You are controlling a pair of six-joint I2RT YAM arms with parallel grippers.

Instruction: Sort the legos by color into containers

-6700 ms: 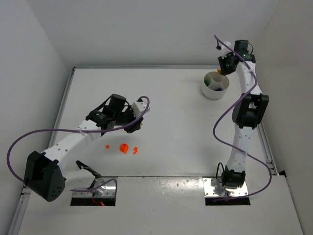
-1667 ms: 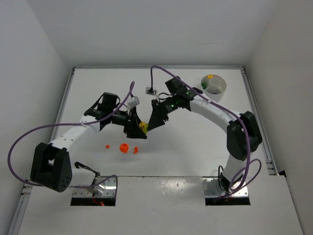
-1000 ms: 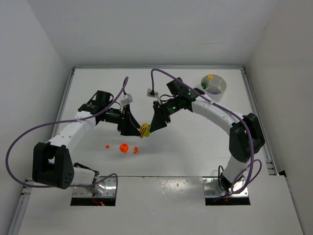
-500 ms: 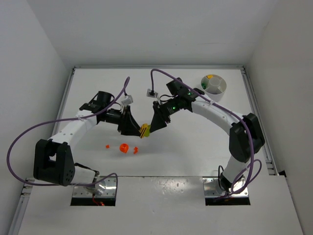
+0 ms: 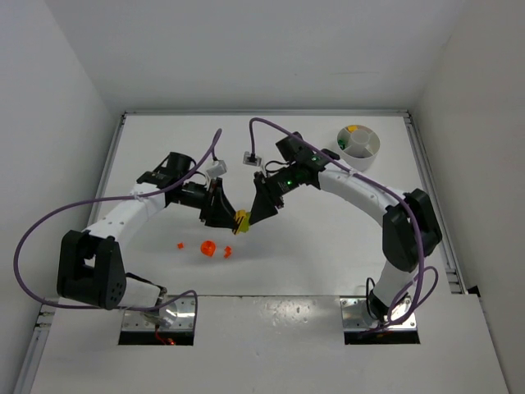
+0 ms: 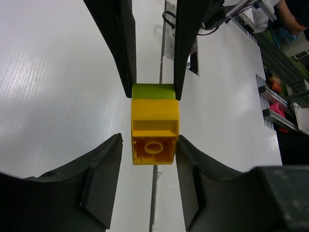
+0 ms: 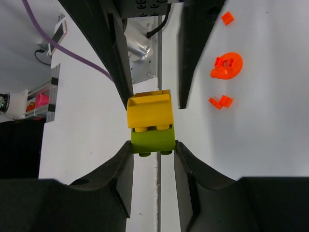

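Observation:
A yellow brick [image 6: 155, 130] is stacked on a green brick [image 7: 152, 139]; the pair [image 5: 241, 219] hangs high above the table's middle between my two grippers. My right gripper [image 7: 152, 145] is shut on the green brick. My left gripper [image 6: 149, 150] faces it, open, its fingers flanking the yellow brick: one pad touches it and the other stands a sliver off. Orange-red bits [image 5: 207, 247] lie on the table below the left gripper, and also show as a ring [image 7: 227, 65] with small chips beside it. The white divided dish [image 5: 358, 144] stands far right.
Purple cables loop over both arms. Two more orange chips [image 5: 180, 245] [image 5: 228, 251] lie beside the ring. A seam line in the table runs under the bricks. White walls close in the table at the left, back and right.
My left jaws stand wider than before round the yellow brick. The right gripper keeps its hold on the green brick, and the right arm has moved a long way while the left has shifted only a little.

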